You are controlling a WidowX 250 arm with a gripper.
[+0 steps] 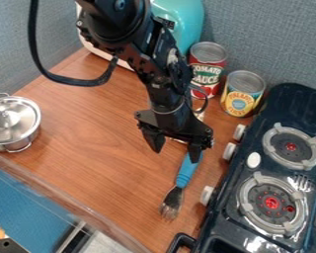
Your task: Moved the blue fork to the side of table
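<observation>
Dark stove (279, 171) stands beside the gripper (175, 147), its near end closest to the camera. Hanging over the wooden table (101, 158), the gripper has its fingers spread apart. Blue-handled fork (187, 171) lies with its handle end just below the stove-side finger, its metal tines pointing toward the camera; whether finger and handle touch, I cannot tell. Beyond the gripper, a can (205, 71) wears a red label with large pale lettering, and another can (240, 102) a yellow and blue one with print. Away from the stove, well apart from the gripper, sits a lidded metal pot (12, 121).
</observation>
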